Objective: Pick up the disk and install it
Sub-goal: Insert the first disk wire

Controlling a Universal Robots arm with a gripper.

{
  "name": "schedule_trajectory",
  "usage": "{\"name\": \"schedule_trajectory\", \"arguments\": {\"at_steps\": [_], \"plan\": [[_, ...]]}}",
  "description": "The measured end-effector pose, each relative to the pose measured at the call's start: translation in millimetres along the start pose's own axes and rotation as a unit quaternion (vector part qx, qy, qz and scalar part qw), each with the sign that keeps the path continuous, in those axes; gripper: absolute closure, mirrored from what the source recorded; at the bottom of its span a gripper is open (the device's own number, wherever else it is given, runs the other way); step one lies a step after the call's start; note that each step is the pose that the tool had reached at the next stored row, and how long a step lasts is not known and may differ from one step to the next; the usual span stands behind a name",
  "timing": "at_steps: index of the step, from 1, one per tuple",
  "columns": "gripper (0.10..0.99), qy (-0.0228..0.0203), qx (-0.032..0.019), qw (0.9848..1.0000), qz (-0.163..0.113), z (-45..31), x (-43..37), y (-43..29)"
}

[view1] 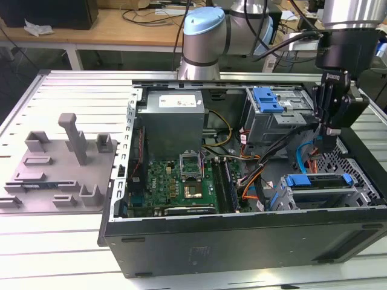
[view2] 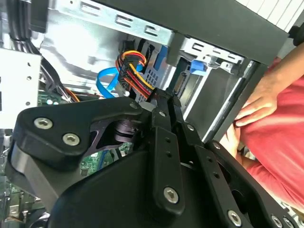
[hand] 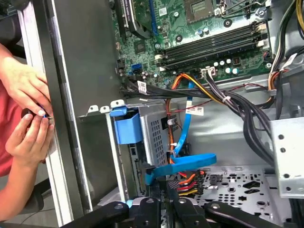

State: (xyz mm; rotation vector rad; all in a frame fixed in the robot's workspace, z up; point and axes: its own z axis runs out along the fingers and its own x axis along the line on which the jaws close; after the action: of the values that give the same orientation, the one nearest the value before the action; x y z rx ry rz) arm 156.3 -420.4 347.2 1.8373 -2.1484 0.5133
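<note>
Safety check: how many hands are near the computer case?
2, in the first wrist view: one hand and the other hand, touching, just outside the case wall. Others may be hidden.

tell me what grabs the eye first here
An open computer case with a green motherboard takes the exterior view's middle. At that view's right the black end effector reaches down into it, near the blue-framed disk. A person's hands meet beside the case wall in the first wrist view.
</note>
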Motion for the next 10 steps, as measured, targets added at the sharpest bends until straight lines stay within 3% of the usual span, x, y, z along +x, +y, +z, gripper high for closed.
{"name": "schedule_trajectory", "arguments": {"at_steps": [2,4,7,8,10], "plan": [[0.918,-0.0072,-0.0012,1.0000,0.000,0.9,5.7,-1.5],[0.918,-0.0174,-0.0029,0.9998,0.001,1.9,8.4,-2.3],[0.918,-0.0471,-0.0077,0.9989,0.001,4.0,13.0,-3.6],[0.918,-0.0621,-0.0101,0.9980,0.002,4.7,15.1,-3.9],[0.918,-0.0823,-0.0134,0.9965,0.002,5.1,17.7,-4.3]]}}
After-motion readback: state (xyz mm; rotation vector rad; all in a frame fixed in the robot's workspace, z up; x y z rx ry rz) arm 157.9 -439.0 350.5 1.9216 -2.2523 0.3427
